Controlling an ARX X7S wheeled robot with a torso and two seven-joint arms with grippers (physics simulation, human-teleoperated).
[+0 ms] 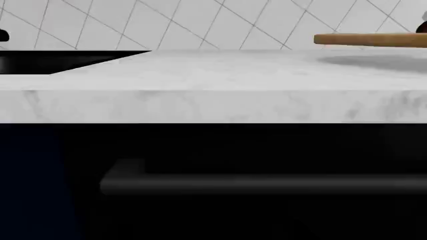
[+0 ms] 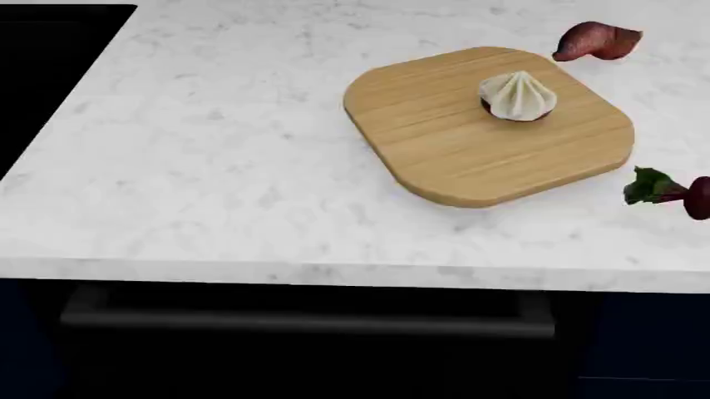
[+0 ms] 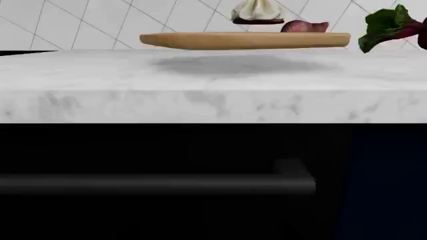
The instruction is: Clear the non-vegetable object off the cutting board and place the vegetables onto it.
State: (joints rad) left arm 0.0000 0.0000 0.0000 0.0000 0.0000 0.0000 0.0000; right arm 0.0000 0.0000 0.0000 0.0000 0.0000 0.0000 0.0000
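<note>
The light wooden cutting board (image 2: 488,125) lies on the white marble counter (image 2: 222,166). The cream-white pleated dumpling (image 2: 517,96) sits on it, toward its far right part. The reddish-purple sweet potato (image 2: 597,41) lies on the counter beyond the board's far right corner. The dark maroon beet with green leaves (image 2: 671,191) lies on the counter right of the board, cut by the frame edge. In the right wrist view the board (image 3: 243,40), dumpling (image 3: 257,11), sweet potato (image 3: 303,26) and beet leaves (image 3: 390,25) show from counter height. The left wrist view shows the board's edge (image 1: 370,39). Neither gripper shows in any view.
A black recess (image 2: 50,58) lies at the counter's far left. Below the counter's front edge is a dark cabinet front with a black bar handle (image 2: 299,320), also in the left wrist view (image 1: 260,182) and the right wrist view (image 3: 160,182). White tiles (image 1: 200,22) line the back wall.
</note>
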